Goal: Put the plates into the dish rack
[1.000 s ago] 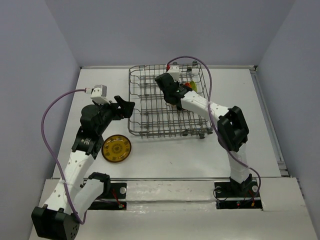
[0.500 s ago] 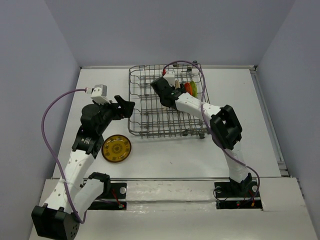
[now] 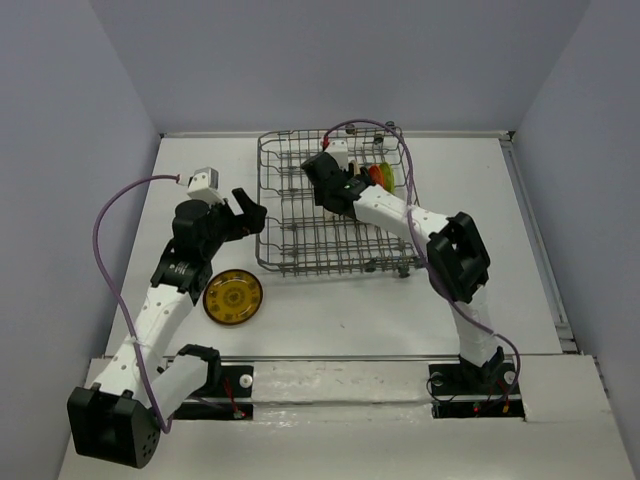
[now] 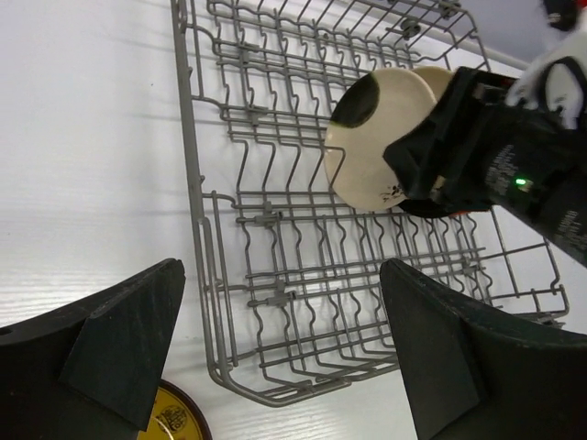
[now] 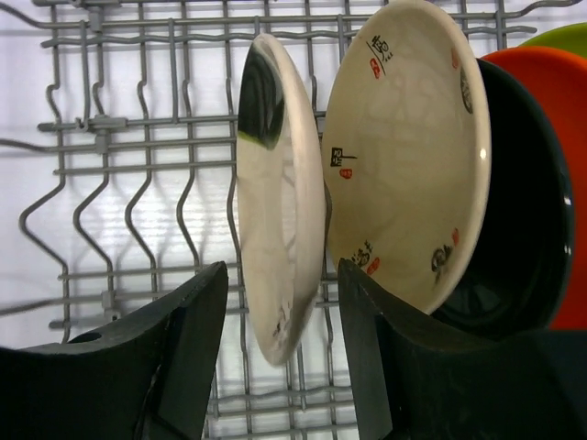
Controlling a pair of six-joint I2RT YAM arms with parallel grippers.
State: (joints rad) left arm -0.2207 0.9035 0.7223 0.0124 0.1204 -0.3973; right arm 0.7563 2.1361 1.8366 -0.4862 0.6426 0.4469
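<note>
The dish rack (image 3: 300, 225) stands at the far middle of the table. In the right wrist view, the cream plate with a black patch (image 5: 275, 192) stands on edge in the tines. Beside it stand the beige plate (image 5: 404, 156), the black plate (image 5: 527, 238), the orange-red plate (image 5: 555, 101) and the lime green plate (image 5: 564, 37). My right gripper (image 5: 284, 312) is open, one finger on each side of the cream plate with a gap on both sides. The dark yellow plate (image 3: 233, 297) lies flat on the table. My left gripper (image 3: 250, 215) is open and empty above the rack's left edge.
The left wrist view shows the rack's near left corner (image 4: 220, 367), the cream plate (image 4: 367, 137) and the right gripper's black body (image 4: 468, 147) in front of it. The rack's left rows hold no plates. Grey walls enclose the table.
My right gripper has moved a little left inside the rack with the cream plate. My left arm has shifted slightly toward the rack.
</note>
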